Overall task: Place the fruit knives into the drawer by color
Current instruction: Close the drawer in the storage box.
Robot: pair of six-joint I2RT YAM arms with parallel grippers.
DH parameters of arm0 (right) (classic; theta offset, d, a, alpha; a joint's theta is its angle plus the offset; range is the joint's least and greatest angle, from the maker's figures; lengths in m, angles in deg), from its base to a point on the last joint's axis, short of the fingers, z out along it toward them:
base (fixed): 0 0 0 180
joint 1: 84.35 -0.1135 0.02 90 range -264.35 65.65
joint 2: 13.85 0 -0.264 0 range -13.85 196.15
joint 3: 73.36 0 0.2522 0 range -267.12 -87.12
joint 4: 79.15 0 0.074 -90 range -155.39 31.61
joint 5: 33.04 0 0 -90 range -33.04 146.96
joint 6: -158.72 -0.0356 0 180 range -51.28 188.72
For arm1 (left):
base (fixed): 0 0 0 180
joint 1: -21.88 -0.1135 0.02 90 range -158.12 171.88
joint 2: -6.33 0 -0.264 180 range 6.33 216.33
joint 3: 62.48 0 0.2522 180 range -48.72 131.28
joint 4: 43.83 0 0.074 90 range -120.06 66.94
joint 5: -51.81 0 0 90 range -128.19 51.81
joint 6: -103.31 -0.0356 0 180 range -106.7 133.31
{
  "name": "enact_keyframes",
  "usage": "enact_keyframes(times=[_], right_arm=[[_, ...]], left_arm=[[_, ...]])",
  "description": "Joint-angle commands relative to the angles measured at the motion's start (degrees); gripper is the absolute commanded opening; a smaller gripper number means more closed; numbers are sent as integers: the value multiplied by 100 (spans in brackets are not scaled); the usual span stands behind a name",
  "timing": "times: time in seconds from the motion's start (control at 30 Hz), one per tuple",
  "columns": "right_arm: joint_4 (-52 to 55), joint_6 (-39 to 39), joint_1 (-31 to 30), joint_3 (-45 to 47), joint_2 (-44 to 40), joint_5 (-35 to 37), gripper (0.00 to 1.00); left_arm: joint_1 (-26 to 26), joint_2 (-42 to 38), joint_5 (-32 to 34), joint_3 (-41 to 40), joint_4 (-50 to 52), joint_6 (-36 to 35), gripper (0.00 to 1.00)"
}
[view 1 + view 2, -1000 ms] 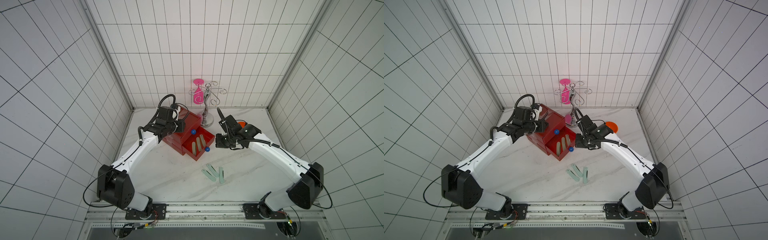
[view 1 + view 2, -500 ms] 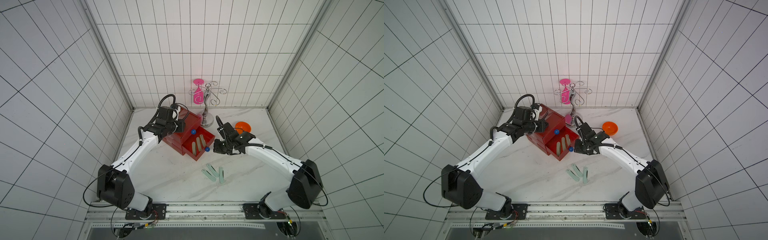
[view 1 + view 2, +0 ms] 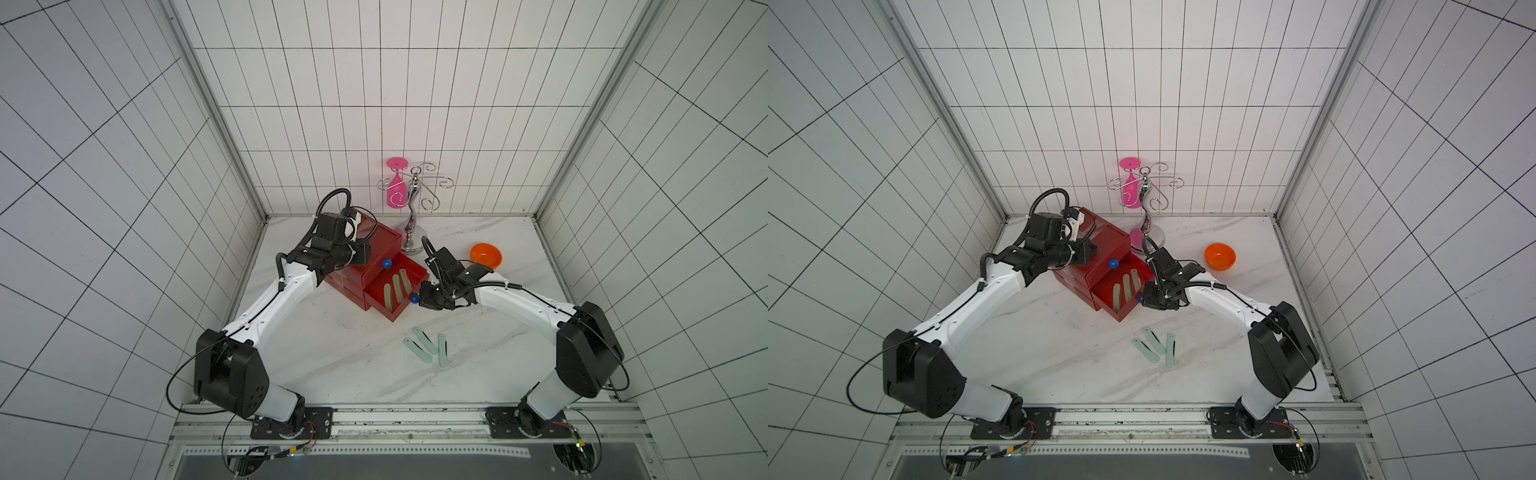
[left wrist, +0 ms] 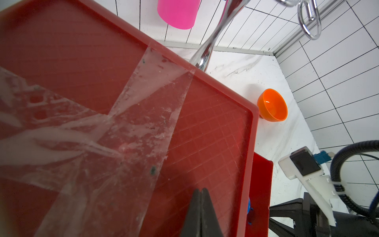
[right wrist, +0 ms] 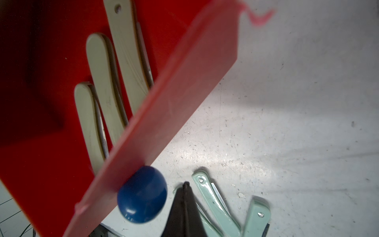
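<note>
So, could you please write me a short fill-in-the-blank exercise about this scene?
The open drawer holds ___ fruit knives.
The loose knives lying on the table are mint ___.
The bowl on the table is ___.
The right gripper, beside the blue knob, has its jaws ___.
Missing words: three; green; orange; shut.

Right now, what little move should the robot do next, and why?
Probably the right claw, shut beside the blue knob, should nudge the open drawer closed: three matching knives already lie inside, and the left claw sits on the chest's top to steady it.
</note>
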State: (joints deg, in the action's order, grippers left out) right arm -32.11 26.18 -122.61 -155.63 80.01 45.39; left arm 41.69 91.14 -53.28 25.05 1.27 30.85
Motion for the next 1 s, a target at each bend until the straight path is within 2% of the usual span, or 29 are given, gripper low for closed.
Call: enact_keyframes(times=[0.0,0.6,0.97], right_arm=[[-133,-75,7,-59,150,-160,0],[-711,-165,59,-968,916,-866,0],[-1924,-494,175,-756,978,-1285,0]], left_arm=[[-65,369,330,-259,1136,4,0],[-72,404,340,-261,1147,-4,0],[-74,437,350,-259,1155,-5,0]])
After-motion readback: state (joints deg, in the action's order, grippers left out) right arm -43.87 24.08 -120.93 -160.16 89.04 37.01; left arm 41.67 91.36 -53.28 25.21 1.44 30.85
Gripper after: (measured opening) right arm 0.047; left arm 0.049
